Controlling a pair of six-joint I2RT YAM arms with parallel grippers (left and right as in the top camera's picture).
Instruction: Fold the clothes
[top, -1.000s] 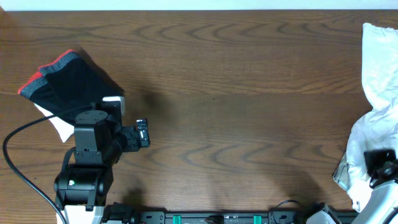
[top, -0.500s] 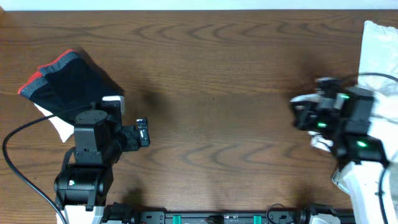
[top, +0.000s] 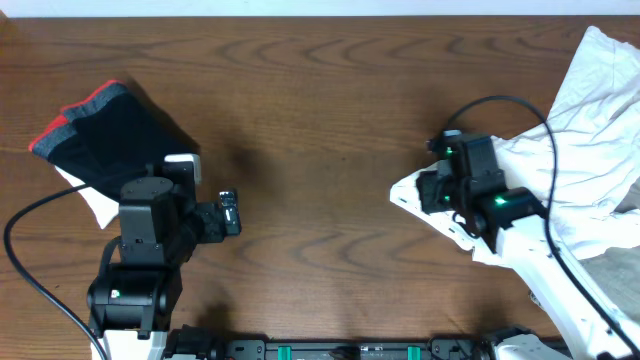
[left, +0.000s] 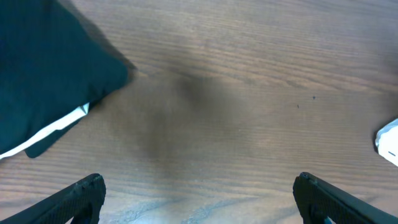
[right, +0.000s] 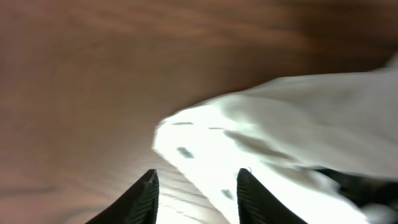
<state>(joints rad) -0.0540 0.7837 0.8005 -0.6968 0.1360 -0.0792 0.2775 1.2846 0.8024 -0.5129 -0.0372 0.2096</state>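
Observation:
The clothes, a white T-shirt (top: 590, 130), lie crumpled at the table's right side, with one corner stretched left toward the middle. My right gripper (top: 425, 188) hovers over that corner. In the right wrist view its jaws (right: 198, 171) stand apart, and the shirt's white edge (right: 280, 124) lies on the wood under and between them, blurred. My left gripper (top: 230, 213) is far off at the left, wide open (left: 199, 180) over bare wood with nothing between its fingers.
A dark garment with red trim (top: 110, 130) lies at the far left beside the left arm, and its edge shows in the left wrist view (left: 50, 68). Something white (top: 95, 205) pokes out beneath it. A black cable (top: 520, 105) arcs over the shirt.
The right arm swept in from the right edge toward the middle, dragging the shirt's corner leftward with it, and its jaws have parted. The left arm has not moved.

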